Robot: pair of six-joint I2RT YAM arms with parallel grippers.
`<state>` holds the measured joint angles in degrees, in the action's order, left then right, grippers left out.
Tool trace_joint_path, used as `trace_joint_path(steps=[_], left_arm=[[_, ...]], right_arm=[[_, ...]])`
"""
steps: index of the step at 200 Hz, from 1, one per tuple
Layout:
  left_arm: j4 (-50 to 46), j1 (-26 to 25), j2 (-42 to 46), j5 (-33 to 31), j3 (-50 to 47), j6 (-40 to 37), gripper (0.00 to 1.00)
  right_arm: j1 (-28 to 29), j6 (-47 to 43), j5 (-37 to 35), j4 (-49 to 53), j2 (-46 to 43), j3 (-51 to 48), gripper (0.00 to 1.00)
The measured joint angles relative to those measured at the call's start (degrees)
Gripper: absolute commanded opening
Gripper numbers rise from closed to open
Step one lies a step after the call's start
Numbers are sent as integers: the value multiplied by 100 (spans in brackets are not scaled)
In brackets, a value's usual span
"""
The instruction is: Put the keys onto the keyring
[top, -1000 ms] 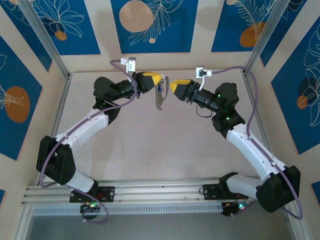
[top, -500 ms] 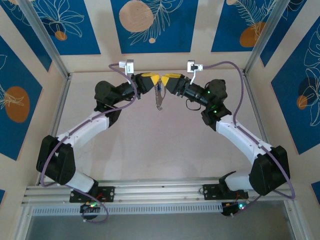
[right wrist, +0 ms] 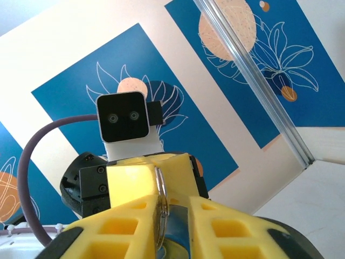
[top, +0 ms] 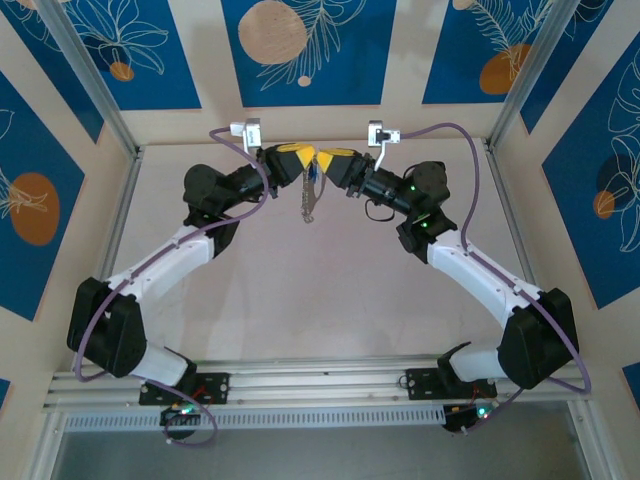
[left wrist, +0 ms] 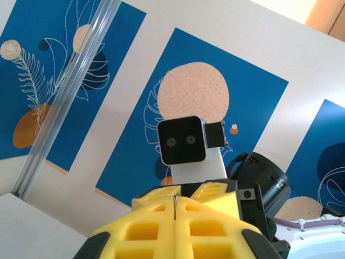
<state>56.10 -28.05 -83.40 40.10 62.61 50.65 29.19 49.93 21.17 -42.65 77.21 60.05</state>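
- Fingers (left wrist: 145, 232) of the left gripper (left wrist: 175, 213) are pressed together, with a thin metal wire (left wrist: 175, 200) pinched at the tips.
- The right gripper (right wrist: 172, 208) faces it tip to tip. Its fingers stand nearly together and are still closing on the silvery ring (right wrist: 160, 181). A blue piece (right wrist: 176, 231) sits beside the ring in the narrow gap.
- The keyring (top: 309, 198) hangs from the place where both grippers meet, its grey tag tilted, free above the table (top: 300, 300).
- I cannot tell if the blue piece is the key.
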Motion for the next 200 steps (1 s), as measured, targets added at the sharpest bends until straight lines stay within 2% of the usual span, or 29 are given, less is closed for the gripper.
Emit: trace_joint_path(steps=[17, 37, 56, 77, 100, 148, 173, 200], left_arm=[[-17, 0, 0, 0, -2, 0, 0], [-15, 0, 0, 4, -2, 0, 0], [-15, -2, 0, 7, 0, 0, 0], [-17, -2, 0, 0, -2, 0, 0], [-37, -2, 0, -37, -2, 0, 0], [-81, -2, 0, -46, 13, -20, 0], [-387, -4, -2, 39, 107, -175, 19], [-1071, 39, -2, 308, 382, -619, 39]], right_arm=[[11, 2, 2, -4, 0, 0, 18], [11, -2, 2, 0, 0, 0, 24], [11, 2, 2, 17, 24, 24, 24], [11, 4, 15, 22, 81, 96, 18], [11, -4, 42, 28, 90, 138, 0], [-63, 2, 166, 61, 103, 173, 0], [-208, -7, 407, 282, 103, 236, 0], [-507, -258, 767, 1003, 101, 485, 0]])
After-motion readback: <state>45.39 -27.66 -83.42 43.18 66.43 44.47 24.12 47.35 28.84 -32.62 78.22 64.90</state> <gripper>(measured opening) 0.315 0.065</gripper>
